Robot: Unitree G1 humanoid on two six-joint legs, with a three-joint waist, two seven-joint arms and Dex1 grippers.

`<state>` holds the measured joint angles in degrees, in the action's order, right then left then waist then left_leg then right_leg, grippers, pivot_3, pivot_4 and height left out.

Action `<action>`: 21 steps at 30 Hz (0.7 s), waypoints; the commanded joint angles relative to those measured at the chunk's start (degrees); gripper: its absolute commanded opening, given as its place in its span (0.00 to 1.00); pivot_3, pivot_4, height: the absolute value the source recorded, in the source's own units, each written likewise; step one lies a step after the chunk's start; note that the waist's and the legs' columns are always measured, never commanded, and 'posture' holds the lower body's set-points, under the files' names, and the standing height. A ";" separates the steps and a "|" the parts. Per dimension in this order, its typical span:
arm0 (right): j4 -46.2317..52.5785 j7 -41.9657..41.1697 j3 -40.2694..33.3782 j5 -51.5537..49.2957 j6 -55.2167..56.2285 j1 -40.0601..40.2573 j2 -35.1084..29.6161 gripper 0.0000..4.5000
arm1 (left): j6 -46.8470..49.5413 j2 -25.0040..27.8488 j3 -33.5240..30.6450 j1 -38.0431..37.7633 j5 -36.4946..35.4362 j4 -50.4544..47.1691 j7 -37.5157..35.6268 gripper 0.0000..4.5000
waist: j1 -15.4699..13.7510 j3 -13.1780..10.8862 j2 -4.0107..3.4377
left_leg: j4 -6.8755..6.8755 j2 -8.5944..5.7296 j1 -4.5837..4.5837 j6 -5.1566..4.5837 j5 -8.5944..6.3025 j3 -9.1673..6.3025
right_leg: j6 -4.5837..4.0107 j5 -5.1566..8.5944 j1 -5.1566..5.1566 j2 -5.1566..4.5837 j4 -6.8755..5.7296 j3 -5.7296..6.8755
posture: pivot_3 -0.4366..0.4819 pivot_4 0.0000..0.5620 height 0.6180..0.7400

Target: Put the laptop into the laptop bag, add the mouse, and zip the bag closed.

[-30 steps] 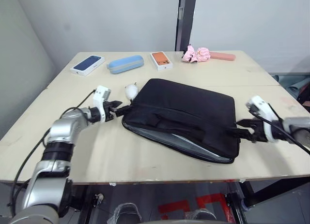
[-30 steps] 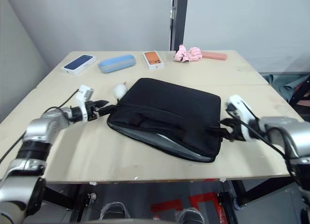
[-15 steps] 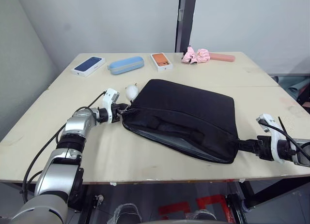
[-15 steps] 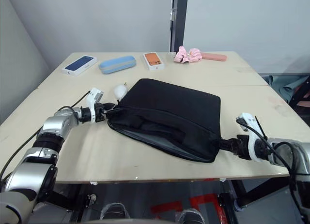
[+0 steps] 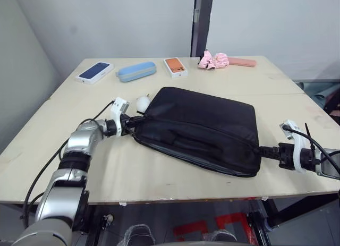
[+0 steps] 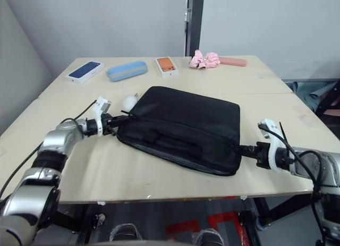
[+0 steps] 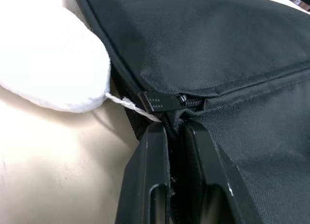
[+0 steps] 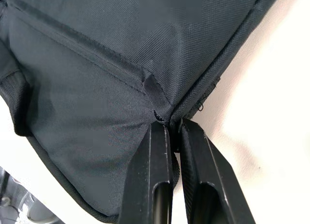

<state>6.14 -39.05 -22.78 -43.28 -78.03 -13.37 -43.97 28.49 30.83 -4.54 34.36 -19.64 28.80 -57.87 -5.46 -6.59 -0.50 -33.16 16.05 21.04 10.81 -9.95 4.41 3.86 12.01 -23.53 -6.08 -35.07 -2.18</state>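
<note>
The black laptop bag [image 5: 204, 124] lies flat in the middle of the table, its long front seam stretched nearly closed. My left gripper [image 5: 137, 119] is shut on the bag's left corner, just below the zipper pull [image 7: 157, 101]. A puffy white lump [image 5: 142, 103] hangs from that pull by a thin string. My right gripper [image 5: 262, 149] is shut on the bag's near right corner [image 8: 162, 112], pinching the fabric seam. The laptop and the mouse are hidden.
Along the table's far edge lie a blue phone box [image 5: 95, 71], a light blue case [image 5: 136, 71], an orange phone box [image 5: 176, 67] and a pink bundle [image 5: 214, 60] with a pink handle [image 5: 243, 62]. The table's front edge [image 5: 159, 201] is close below the bag.
Both grippers have closed onto the bag's opposite corners. The right one dropped to the near right corner. The bag's gaping front opening has been drawn flat and taut.
</note>
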 commanded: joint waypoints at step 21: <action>-11.71 -7.25 16.52 8.48 14.40 -14.52 -0.47 0.01 | 11.23 5.38 -7.91 -23.10 -7.41 -33.37 11.14 0.01 | 0.92 -0.03 -0.06 | 0.20 0.02 -0.01 -0.07 0.01 0.11 | -0.01 0.01 -0.12 0.00 0.09 0.02 | 0.48 0.27 1.00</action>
<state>-5.42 -46.12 -6.42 -35.32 -65.43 -26.03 -45.02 40.64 36.27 -12.43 11.15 -27.10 -4.54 -46.92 -4.54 -6.62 -0.56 -32.96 16.07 21.01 10.74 -9.94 4.52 3.84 12.02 -23.66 -6.08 -35.02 -2.16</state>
